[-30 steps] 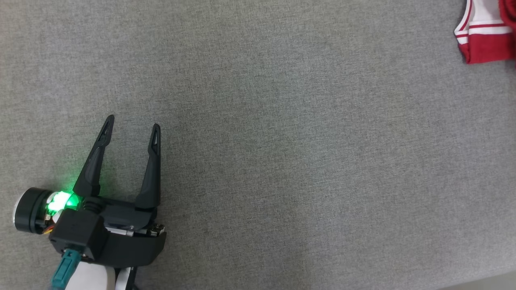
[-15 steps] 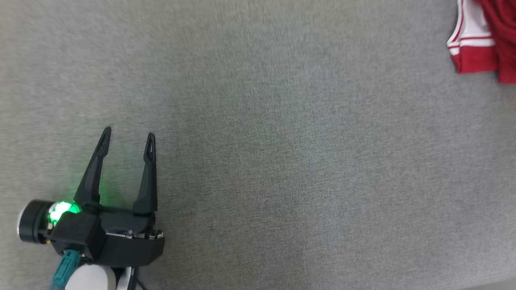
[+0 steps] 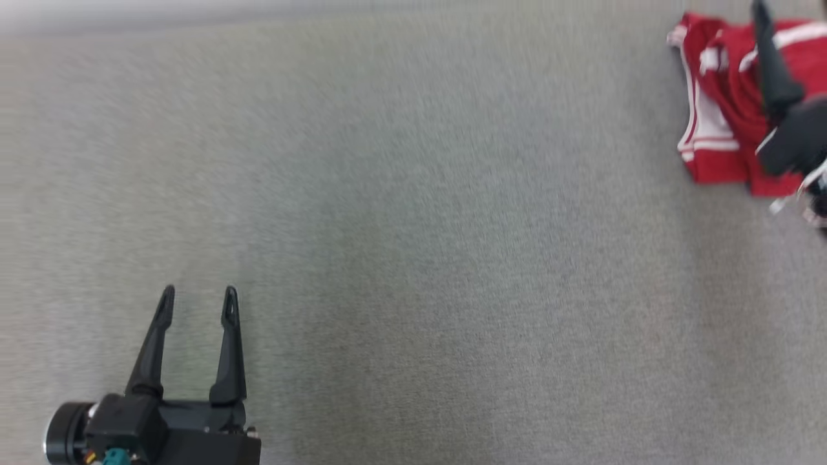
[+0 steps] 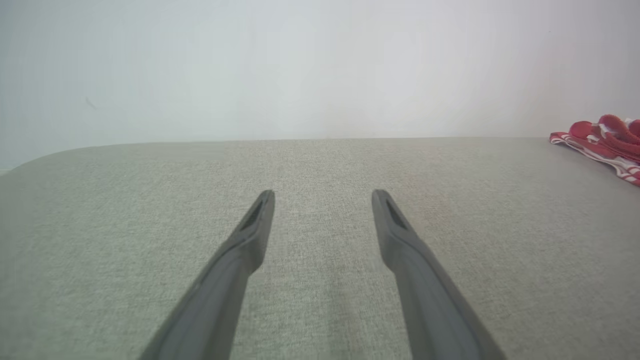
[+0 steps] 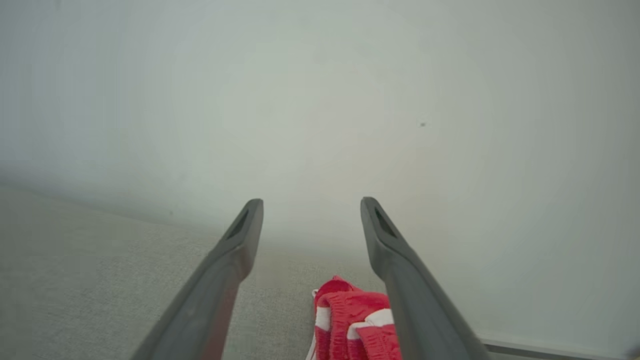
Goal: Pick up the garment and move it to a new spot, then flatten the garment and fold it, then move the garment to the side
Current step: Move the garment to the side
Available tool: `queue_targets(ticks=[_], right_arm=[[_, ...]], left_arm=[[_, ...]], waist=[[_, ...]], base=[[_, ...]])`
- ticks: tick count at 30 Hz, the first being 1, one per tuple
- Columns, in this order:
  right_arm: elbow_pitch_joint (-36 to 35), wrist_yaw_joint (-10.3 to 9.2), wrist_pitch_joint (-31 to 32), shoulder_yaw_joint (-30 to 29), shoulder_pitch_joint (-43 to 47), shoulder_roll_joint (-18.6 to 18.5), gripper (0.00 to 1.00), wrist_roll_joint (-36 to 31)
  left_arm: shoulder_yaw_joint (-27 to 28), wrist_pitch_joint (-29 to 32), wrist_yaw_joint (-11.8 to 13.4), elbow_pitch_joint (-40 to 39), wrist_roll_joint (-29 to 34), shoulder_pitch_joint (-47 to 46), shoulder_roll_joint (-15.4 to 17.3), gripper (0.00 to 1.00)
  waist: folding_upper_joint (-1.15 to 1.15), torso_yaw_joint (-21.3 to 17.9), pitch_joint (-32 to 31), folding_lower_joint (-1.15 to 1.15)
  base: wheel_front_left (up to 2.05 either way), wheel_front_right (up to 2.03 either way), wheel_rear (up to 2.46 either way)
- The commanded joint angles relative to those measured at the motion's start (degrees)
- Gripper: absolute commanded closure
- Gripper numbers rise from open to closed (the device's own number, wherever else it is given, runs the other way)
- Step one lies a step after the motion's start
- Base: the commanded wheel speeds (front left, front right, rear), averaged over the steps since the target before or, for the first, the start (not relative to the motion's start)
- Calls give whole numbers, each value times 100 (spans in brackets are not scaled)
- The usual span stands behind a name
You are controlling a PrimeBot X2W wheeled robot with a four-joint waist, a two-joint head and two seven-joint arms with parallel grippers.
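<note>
Lying by far edge of table (image 3: 413,226), garment (image 3: 711,116); left pincer (image 3: 198,294), right pincer (image 5: 311,204) wide, empty; open room between

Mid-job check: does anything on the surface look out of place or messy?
The red-and-white garment lies bunched at the far right of the grey fabric surface, near its back edge, not a flat fold. The right gripper hangs open above it. Nothing else stands out.
</note>
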Motion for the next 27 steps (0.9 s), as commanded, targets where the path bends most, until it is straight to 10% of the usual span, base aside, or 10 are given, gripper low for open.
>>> queue_targets(ticks=[1,27], right_arm=[[-65,-19,-17,-75,194,21,0,-42],[-2749,-18,-7,-1864,4618,1591,0,-961]], left_arm=[[-5,-17,0,23,-24,88,-24,0],[366,-17,-21,460,-56,637,-112,0]], waist=[[1,304,-506,1],[1,598,-1685,1]], base=[[0,0,0],[0,0,0]])
